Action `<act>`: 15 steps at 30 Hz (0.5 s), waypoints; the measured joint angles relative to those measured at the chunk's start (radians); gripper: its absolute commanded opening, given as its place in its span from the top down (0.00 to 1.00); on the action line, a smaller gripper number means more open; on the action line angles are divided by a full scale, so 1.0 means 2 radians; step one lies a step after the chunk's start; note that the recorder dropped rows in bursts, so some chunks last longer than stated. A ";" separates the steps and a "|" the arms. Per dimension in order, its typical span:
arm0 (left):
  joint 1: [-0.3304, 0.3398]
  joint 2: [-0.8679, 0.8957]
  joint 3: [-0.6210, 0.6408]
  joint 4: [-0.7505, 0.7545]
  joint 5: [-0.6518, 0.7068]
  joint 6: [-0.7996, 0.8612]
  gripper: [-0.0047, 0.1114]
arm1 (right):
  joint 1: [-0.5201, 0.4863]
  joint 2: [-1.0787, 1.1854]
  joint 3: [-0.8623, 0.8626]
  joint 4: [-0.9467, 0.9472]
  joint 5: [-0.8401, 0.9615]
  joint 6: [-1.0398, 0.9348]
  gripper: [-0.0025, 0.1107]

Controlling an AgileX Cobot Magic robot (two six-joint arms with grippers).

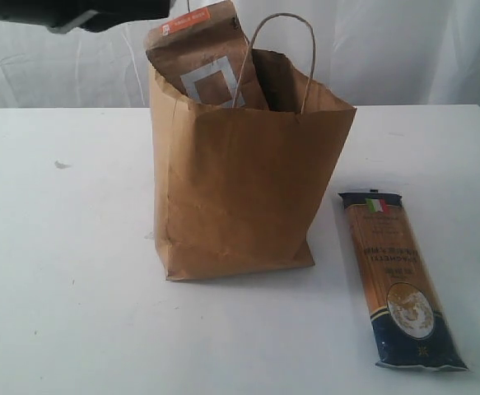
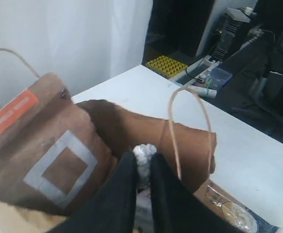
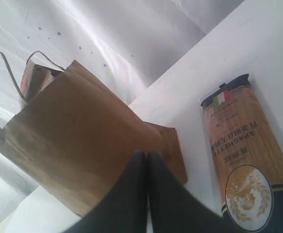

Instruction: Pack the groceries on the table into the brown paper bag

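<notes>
The brown paper bag (image 1: 240, 197) stands upright mid-table on the white table (image 1: 58, 288), its loop handle raised. The brown pouch with the orange label (image 1: 202, 62) sticks out of the bag's mouth, leaning left. My left gripper (image 2: 143, 158) hangs over the open bag (image 2: 180, 141), beside the pouch (image 2: 39, 150), shut on a white pack with a crinkled top; I cannot tell which grocery it is. The long pasta pack (image 1: 396, 280) lies flat to the right of the bag. My right gripper (image 3: 142, 155) is shut and empty, with the bag (image 3: 78, 136) and the pasta pack (image 3: 243, 145) beyond it.
The left arm's dark body (image 1: 100, 12) crosses the top left corner of the exterior view. A white curtain (image 1: 404, 49) hangs behind the table. Past the table's far edge are a yellow rack (image 2: 166, 65) and cables with equipment (image 2: 214, 82).
</notes>
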 measured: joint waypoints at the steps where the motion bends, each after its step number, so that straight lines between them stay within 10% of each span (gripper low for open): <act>1: -0.009 0.008 -0.007 -0.003 -0.001 0.006 0.96 | 0.000 0.000 0.000 0.000 0.000 0.000 0.98; 6: -0.027 0.058 -0.023 -0.006 -0.008 0.013 0.92 | 0.000 0.000 0.000 0.000 0.000 0.000 0.98; 15: -0.028 0.109 -0.023 -0.007 -0.012 0.007 0.36 | 0.000 0.000 0.000 0.000 0.000 0.000 0.98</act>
